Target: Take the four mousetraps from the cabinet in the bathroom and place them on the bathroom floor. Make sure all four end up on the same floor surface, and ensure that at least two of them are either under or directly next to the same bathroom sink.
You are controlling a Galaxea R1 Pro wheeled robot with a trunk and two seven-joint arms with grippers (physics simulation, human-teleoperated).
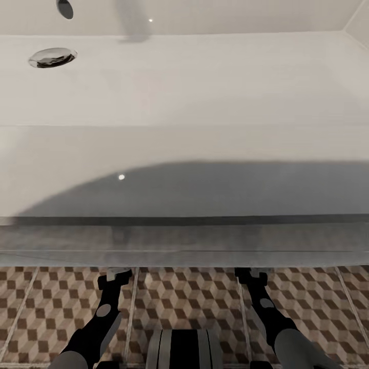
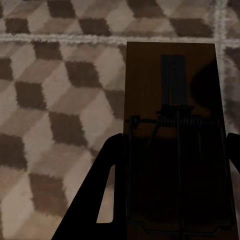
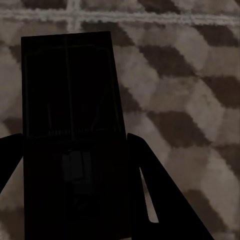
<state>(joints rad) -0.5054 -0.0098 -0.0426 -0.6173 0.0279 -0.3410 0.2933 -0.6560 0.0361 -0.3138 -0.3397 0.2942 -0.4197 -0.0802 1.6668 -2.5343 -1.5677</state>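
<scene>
In the left wrist view a brown wooden mousetrap (image 2: 172, 90) with a dark metal spring sits between the black fingers of my left gripper (image 2: 175, 145), which is shut on it above the cube-pattern bathroom floor (image 2: 50, 100). My right gripper (image 3: 70, 140) is shut on a second mousetrap (image 3: 67, 85), which is in deep shadow over the same tiles (image 3: 185, 100). In the head view both arms (image 1: 105, 307) (image 1: 266, 302) reach under the front edge of the white sink (image 1: 184, 92), and that edge hides the grippers. The cabinet is out of view.
The wide white basin has a chrome drain (image 1: 52, 57) at its far left. Its grey front edge (image 1: 184, 241) overhangs the patterned floor (image 1: 184, 302). My own base (image 1: 184, 348) stands close to it.
</scene>
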